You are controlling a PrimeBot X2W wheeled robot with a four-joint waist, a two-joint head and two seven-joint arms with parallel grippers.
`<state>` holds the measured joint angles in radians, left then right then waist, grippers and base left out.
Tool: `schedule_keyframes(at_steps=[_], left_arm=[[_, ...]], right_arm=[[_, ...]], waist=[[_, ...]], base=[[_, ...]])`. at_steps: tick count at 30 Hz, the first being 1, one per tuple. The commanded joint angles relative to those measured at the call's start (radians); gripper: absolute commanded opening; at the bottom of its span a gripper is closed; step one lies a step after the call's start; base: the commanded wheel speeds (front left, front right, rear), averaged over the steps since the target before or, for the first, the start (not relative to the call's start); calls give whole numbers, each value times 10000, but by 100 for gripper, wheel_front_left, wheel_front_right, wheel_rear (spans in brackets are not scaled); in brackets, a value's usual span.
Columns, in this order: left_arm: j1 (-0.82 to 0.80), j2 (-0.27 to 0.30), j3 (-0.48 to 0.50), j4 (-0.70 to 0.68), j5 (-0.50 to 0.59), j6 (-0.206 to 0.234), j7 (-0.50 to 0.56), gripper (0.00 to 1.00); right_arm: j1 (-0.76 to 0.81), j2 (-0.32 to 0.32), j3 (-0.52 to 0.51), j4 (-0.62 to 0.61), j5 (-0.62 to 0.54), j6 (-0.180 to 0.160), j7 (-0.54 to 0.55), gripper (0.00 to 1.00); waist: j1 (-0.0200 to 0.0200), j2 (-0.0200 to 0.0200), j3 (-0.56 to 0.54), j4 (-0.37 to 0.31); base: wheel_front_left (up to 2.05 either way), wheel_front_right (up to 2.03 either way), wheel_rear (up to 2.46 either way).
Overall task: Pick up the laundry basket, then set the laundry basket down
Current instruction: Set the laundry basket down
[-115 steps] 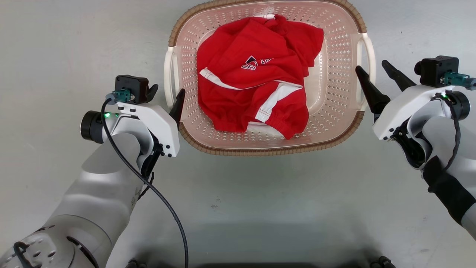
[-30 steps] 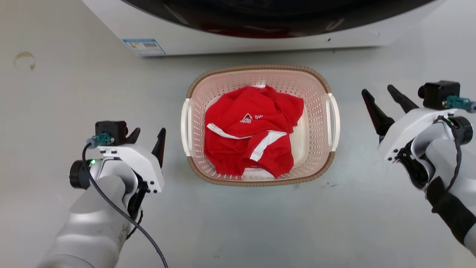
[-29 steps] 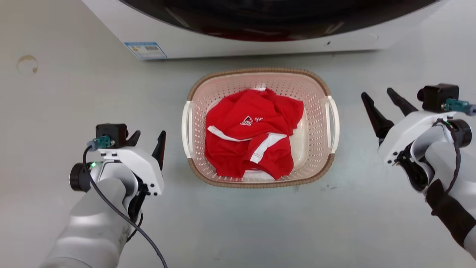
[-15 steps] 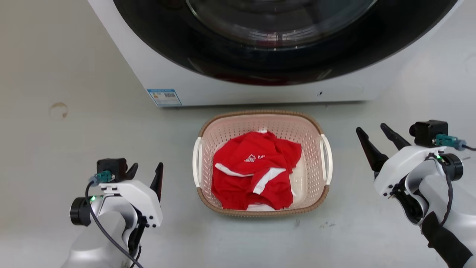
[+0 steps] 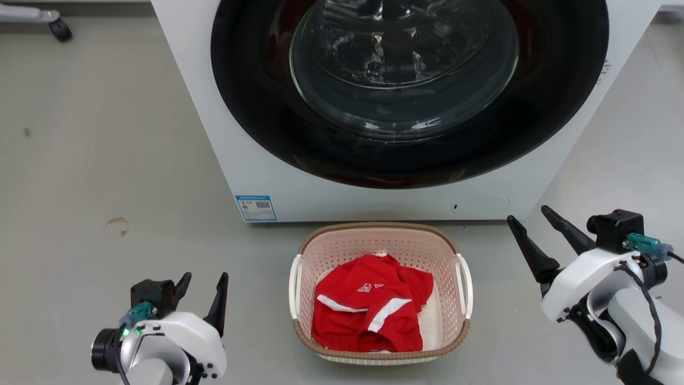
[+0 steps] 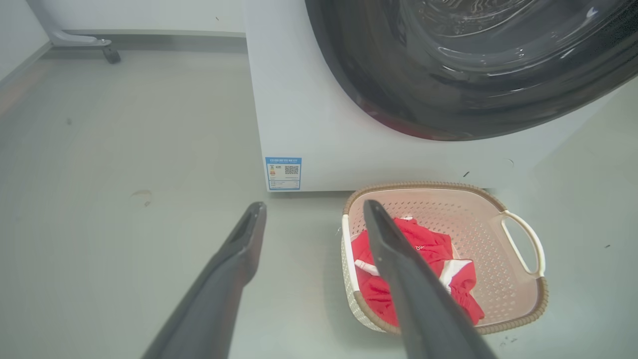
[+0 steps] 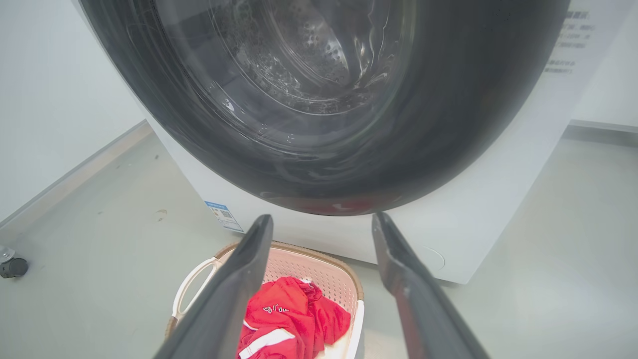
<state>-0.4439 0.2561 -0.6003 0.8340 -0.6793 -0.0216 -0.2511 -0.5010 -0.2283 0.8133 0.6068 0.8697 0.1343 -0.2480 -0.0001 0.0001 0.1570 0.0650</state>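
The pale pink laundry basket (image 5: pixel 443 299) with a brown woven rim and white side handles stands on the floor before the washing machine, a red garment (image 5: pixel 368 310) lying in it. My left gripper (image 5: pixel 206 280) is open at the lower left, well clear of the basket. At the right, my right gripper (image 5: pixel 529 222) is open too, apart from the basket's right handle (image 5: pixel 464 283). The left wrist view shows the basket (image 6: pixel 498 234) to the right of my open gripper (image 6: pixel 311 209). In the right wrist view the basket (image 7: pixel 319 271) lies low, below my open gripper (image 7: pixel 321 219).
A white front-loading washing machine (image 5: pixel 320 176) with a dark round glass door (image 5: pixel 406 64) stands right behind the basket. A caster foot (image 5: pixel 59 29) shows at the far left. The grey floor has a brown stain (image 5: pixel 116 227) on the left.
The head camera has tilted up, so the basket sits lower and smaller in view and the washer door shows. Both grippers stay open, apart from the basket.
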Motion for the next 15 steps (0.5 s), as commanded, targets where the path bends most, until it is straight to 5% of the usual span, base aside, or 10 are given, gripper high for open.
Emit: schedule_keyframes(at_steps=[1,8,15], left_arm=[[333,453,638,-622,244,147,-107,100],[2040,926,1285,-2661,775,593,-107,100],[3769,1610,1422,-5338,1003,1513,95,100]], right_arm=[[364,-310,-108,-429,-233,-36,-138,100],[1423,-642,-641,-1346,-577,-36,-138,100],[2644,-925,-1421,-2333,-998,-36,-138,100]], waist=[[1,-1,-602,114],[1,-1,-1643,199],[1,-1,-2138,366]], base=[[0,0,0],[0,0,0],[0,0,0]])
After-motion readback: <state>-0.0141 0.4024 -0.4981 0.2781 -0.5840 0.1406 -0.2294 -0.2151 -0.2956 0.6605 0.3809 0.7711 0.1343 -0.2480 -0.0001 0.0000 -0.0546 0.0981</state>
